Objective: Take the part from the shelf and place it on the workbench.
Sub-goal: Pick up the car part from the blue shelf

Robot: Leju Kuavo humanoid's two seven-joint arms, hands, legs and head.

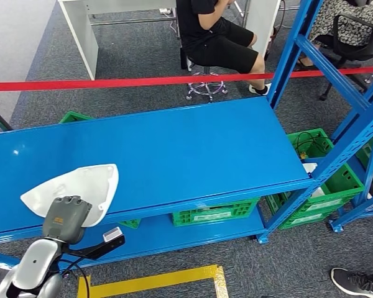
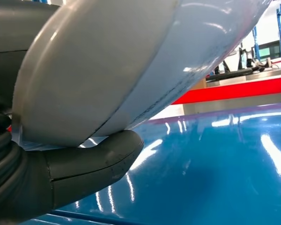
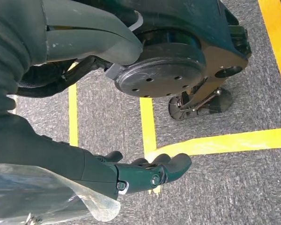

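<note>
Left hand [image 1: 66, 217] grips white part [image 1: 76, 189] above blue shelf [image 1: 175, 149]; green crates [image 1: 215, 214] below.

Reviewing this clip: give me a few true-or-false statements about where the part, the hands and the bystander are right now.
1. The white part is above the blue shelf. True.
2. The left hand grips the part. True; a finger curls under its edge.
3. The right hand holds a green crate. False; it hangs over carpet with yellow floor tape, holding nothing.
4. The red barrier tape lies on the shelf. False; it stretches beyond it.
5. A person sits behind the tape. True.
</note>
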